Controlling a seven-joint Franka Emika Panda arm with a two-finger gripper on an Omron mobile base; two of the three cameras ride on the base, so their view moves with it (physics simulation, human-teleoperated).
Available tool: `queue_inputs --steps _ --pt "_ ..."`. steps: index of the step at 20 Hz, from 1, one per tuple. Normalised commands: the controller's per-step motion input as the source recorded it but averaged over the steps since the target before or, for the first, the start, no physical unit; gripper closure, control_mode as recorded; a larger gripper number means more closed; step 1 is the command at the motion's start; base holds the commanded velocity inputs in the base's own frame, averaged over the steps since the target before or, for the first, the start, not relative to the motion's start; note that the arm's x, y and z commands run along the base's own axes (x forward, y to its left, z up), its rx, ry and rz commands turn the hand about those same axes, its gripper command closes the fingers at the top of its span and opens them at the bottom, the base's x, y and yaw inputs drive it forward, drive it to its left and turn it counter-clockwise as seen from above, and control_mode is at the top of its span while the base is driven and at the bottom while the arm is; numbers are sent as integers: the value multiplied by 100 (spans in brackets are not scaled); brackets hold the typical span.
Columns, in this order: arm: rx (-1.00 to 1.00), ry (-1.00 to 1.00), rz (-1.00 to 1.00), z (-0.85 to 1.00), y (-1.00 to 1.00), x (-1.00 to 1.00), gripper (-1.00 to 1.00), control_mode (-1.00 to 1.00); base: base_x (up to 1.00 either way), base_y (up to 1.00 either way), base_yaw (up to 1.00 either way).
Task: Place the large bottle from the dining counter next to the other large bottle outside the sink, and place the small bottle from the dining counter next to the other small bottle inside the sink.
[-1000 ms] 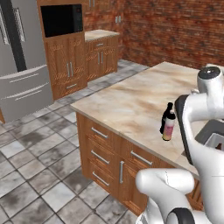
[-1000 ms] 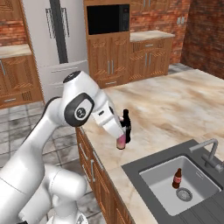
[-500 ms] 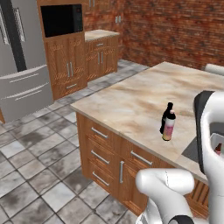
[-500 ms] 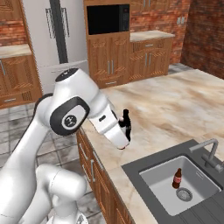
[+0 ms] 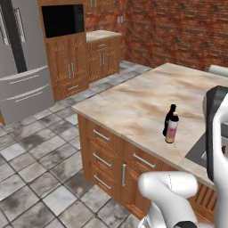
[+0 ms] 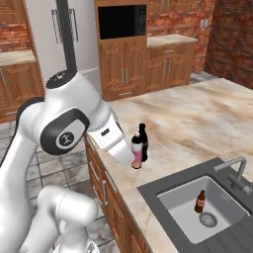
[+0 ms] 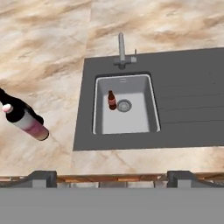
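The large bottle [image 6: 137, 151], pink-capped and pink fading to orange, stands upright on the dining counter [image 6: 197, 118] right beside the other large bottle [image 6: 143, 141], slim and all black. Both stand left of the sink [image 6: 185, 210] in the right base view and also show as the large bottle [image 5: 172, 129] and black bottle [image 5: 168, 116]. The other small bottle [image 7: 112, 99], brown, stands inside the sink [image 7: 144, 116] by the drain. My gripper [image 7: 111, 178] hangs high over the sink's near edge, open and holding nothing. The small bottle is out of view.
A curved silver tap [image 7: 121, 50] rises at the sink's far side, with a dark grey drainer [image 7: 188, 92] to its right. My white forearm [image 6: 111, 138] passes close to the two tall bottles. Wooden cabinets [image 5: 71, 73] and a steel fridge [image 5: 22, 80] line the far wall.
The arm's upper links have swung lower and further to the side in both base views. The two tall bottles and the brown bottle stand where they were. The jaws stayed open.
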Motion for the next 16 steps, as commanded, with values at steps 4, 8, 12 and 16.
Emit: queue_inputs --steps 4,8,12,16 --pt "4 -17 9 5 41 4 -100 -100 0 0 0" --pt "2 -18 4 -7 38 0 -100 -100 0 0 0" --pt "3 -16 1 -4 42 0 -100 -100 0 0 0" --pt "0 0 0 0 0 0 -100 100 -29 22 1"
